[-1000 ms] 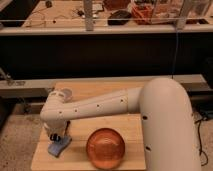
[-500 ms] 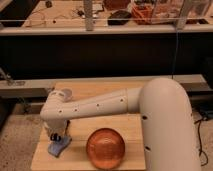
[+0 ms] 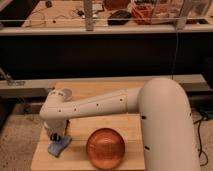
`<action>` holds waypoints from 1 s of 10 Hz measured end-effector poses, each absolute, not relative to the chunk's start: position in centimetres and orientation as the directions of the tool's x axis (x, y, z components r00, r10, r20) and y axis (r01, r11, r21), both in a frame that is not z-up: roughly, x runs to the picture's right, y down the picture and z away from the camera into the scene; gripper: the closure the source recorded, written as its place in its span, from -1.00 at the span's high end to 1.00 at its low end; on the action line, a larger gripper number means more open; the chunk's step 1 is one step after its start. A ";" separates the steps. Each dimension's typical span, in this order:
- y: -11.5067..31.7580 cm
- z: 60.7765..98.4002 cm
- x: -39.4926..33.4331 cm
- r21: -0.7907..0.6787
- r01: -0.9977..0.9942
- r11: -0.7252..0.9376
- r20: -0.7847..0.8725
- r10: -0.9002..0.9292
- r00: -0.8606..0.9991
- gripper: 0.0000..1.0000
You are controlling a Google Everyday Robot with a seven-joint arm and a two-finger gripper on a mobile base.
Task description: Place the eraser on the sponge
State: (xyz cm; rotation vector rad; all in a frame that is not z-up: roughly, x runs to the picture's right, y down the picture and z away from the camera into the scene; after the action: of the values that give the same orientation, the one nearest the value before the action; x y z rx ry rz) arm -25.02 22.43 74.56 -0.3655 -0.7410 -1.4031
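Note:
My gripper (image 3: 55, 135) points down at the front left of the wooden table (image 3: 95, 125), its tip right over the sponge (image 3: 62, 146). The sponge is a small flat blue-grey pad lying near the table's front left corner. A small dark shape sits at the gripper's tip, above the sponge. It may be the eraser, but I cannot tell it apart from the gripper. My white arm (image 3: 100, 104) reaches in from the right, across the table.
A round shiny copper-orange bowl (image 3: 105, 148) sits upside down just right of the sponge, near the front edge. A metal rail and a dark shelf run behind the table. A cluttered bench (image 3: 125, 12) stands farther back.

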 end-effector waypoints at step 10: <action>22.2 74.3 -25.3 0.219 0.967 0.128 0.665 -0.745 -0.052 -0.73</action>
State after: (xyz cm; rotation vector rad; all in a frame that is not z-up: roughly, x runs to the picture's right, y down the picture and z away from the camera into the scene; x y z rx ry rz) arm -25.35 22.25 74.34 -0.3669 -0.7695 -1.4427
